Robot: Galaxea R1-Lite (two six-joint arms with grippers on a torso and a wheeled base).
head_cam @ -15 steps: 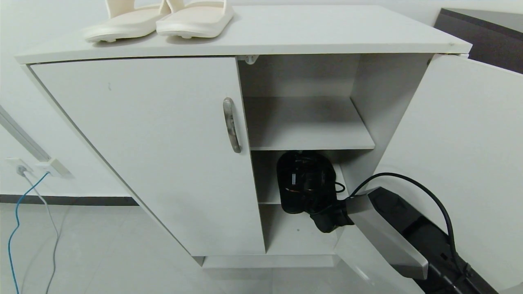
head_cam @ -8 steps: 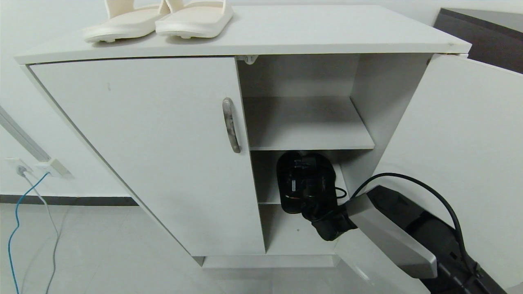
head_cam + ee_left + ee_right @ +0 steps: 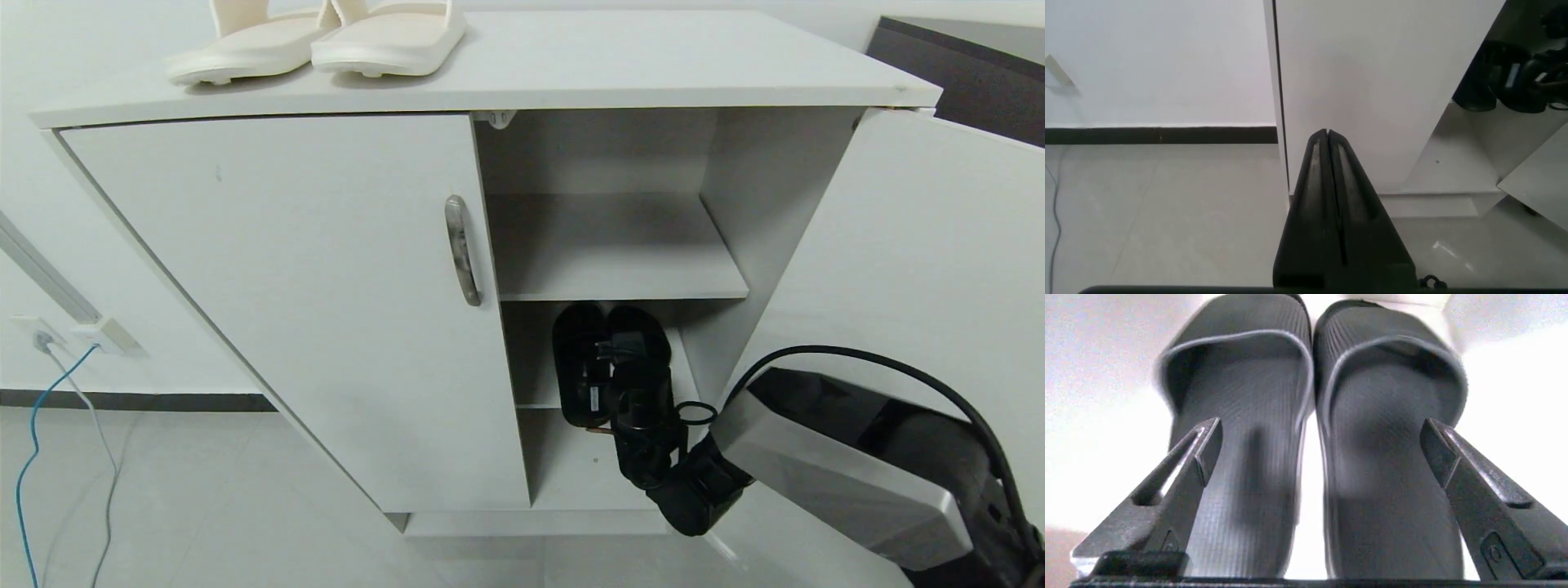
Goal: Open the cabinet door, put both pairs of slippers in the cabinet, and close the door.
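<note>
Two pairs on show from the head camera: black slippers [image 3: 581, 351] side by side on the middle shelf [image 3: 535, 384] behind the open right door [image 3: 922, 286], seemingly deep enough to clear that door on closing; cream slippers [image 3: 326, 41] up on the cabinet top [image 3: 653, 65], waiting their turn, smooth and chunky-soled. Over to the left wrist: left jaws pressed flat together, holding nothing, parked low over glossy floor tiles [image 3: 1167, 212]. Right wrist now: right jaws spread wide, released, flanking the black pair, with matte ribbed footbeds and rounded moulded rims.
</note>
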